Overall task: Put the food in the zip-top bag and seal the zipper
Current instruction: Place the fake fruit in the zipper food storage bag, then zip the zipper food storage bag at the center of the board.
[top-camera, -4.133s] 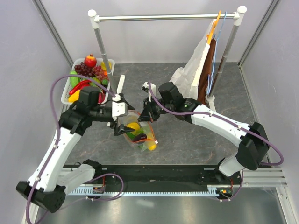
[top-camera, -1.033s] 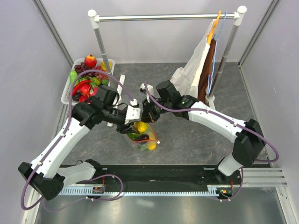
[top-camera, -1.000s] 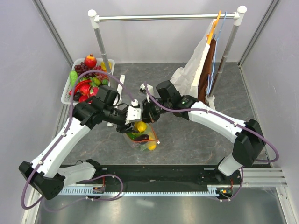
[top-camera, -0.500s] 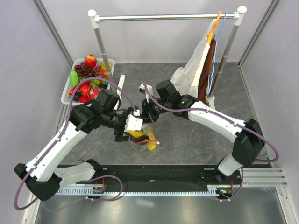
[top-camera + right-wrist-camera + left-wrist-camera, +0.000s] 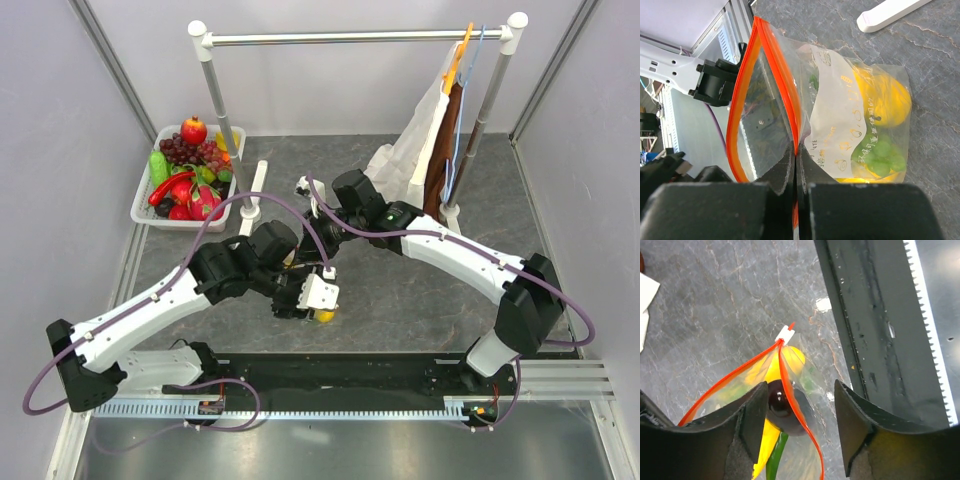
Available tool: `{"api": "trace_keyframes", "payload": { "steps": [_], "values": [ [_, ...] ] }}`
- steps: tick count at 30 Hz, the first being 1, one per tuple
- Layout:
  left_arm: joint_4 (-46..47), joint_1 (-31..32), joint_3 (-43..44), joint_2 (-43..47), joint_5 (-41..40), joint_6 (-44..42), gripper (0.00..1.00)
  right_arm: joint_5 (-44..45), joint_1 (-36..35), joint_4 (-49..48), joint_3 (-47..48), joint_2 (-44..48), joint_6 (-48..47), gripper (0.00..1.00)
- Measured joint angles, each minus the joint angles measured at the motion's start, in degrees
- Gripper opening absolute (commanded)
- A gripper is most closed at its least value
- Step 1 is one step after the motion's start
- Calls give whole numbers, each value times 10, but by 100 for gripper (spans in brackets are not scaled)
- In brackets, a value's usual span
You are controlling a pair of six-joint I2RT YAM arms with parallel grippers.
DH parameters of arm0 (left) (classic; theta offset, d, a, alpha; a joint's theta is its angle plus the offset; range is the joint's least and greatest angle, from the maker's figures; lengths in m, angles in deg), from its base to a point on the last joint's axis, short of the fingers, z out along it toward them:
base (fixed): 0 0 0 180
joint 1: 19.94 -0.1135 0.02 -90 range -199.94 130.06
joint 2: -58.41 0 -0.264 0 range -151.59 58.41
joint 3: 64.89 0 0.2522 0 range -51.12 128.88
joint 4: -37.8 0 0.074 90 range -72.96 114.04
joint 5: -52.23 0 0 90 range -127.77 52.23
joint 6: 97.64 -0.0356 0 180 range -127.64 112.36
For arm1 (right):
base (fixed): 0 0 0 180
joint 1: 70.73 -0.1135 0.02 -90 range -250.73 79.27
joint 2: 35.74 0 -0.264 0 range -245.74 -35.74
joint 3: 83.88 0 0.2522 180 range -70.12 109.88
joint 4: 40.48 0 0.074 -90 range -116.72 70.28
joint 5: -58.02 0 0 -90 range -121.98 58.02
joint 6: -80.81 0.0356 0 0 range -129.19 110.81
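White-posted metal clothes rail [image 5: 350, 37] at back of grey marbled bench [image 5: 400, 290], draped white cloth [image 5: 415, 140] on orange hanger [image 5: 460, 50]; white plastic basket [image 5: 140, 200] back left.

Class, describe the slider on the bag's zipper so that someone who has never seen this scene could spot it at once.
On the grey table, between the two arms, is a clear zip-top bag. Follow its orange-red zipper to the end where the two strips meet, nearest the black rail. The small white slider sits there, the only white piece on that orange edge.
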Motion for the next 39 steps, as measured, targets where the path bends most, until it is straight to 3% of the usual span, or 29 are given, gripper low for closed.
{"api": "trace_keyframes", "payload": {
  "steps": [7,10,13,14,16,17,19,20,22,30,36,39],
  "values": [
    [30,8,-30,-6,-38,28,45,0,0,0,0,0,1,0],
    [37,8,-33,-11,-45,39,28,0,0,0,0,0,1,2],
    [40,9,-34,-10,-45,56,7,0,0,0,0,0,1,14],
    [44,9,-34,-9,-44,64,2,2,0,0,0,0,-1,28],
    [55,9,-35,-4,-42,79,2,5,0,-1,0,0,-4,41],
    [60,9,-37,1,-42,85,2,9,0,-1,0,0,-5,59],
    [74,9,-46,20,-42,104,2,24,0,0,0,3,-20,74],
    [81,9,-51,29,-42,111,2,32,0,0,0,8,-28,87],
    [99,7,-66,54,-39,132,2,52,2,0,0,25,-43,96],
    [171,-31,-113,88,-12,228,2,96,18,-29,-5,165,-84,98],
    [228,-94,-117,89,33,316,2,113,20,-51,-71,294,-82,98],
    [261,-118,-117,89,51,356,2,111,22,-52,-119,353,-90,93]
  ]
}}
